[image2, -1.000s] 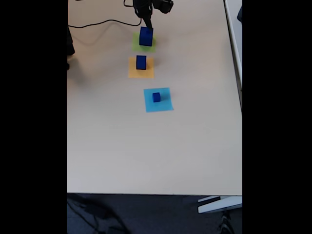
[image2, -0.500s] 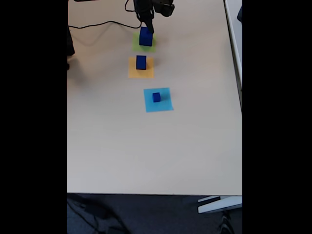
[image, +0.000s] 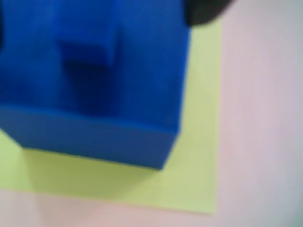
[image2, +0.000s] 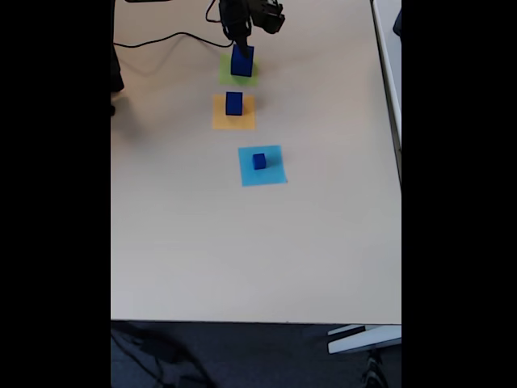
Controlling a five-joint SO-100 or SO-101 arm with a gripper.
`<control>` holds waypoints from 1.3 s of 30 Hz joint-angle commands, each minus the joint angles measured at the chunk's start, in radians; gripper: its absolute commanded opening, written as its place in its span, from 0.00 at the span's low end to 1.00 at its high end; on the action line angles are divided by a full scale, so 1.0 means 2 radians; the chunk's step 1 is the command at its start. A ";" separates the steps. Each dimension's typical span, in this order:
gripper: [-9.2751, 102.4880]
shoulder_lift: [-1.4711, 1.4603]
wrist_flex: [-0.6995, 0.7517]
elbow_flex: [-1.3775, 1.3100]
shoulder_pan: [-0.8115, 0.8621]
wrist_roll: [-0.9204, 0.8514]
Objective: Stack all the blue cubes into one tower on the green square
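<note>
In the wrist view, the largest blue cube (image: 94, 80) is filling the upper left, sitting on the green square (image: 199, 156), whose pale yellow-green paper is showing below and to the right of it; a smaller, darker blue block shape seems to be resting on the cube's top face, though blur is keeping me from telling whether that is a second cube or a shadow. A dark bit of the claw is poking in at the top edge, and I cannot tell from here how its jaws are standing. In the fixed view, the claw (image2: 241, 40) is hanging just above the blue on the green square (image2: 250, 78), and compared with a second ago the arm is shifting slightly down while that blue mass (image2: 241, 61) is staying put, which suggests settling in to grip rather than a release; whether the jaws are apart or together is too small to tell. Counting here: three paper squares, green, orange (image2: 233, 119) and light blue (image2: 262, 166), and three visible blue cubes, the medium cube (image2: 234, 103) on orange and the small cube (image2: 259, 161) on light blue both waiting on the counter (image2: 242, 259) to be stacked.
</note>
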 commanded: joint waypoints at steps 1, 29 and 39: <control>0.26 0.008 -0.007 -0.002 -0.002 -0.004; 0.21 0.005 -0.022 0.011 0.005 -0.001; 0.18 0.005 -0.031 0.019 0.007 -0.003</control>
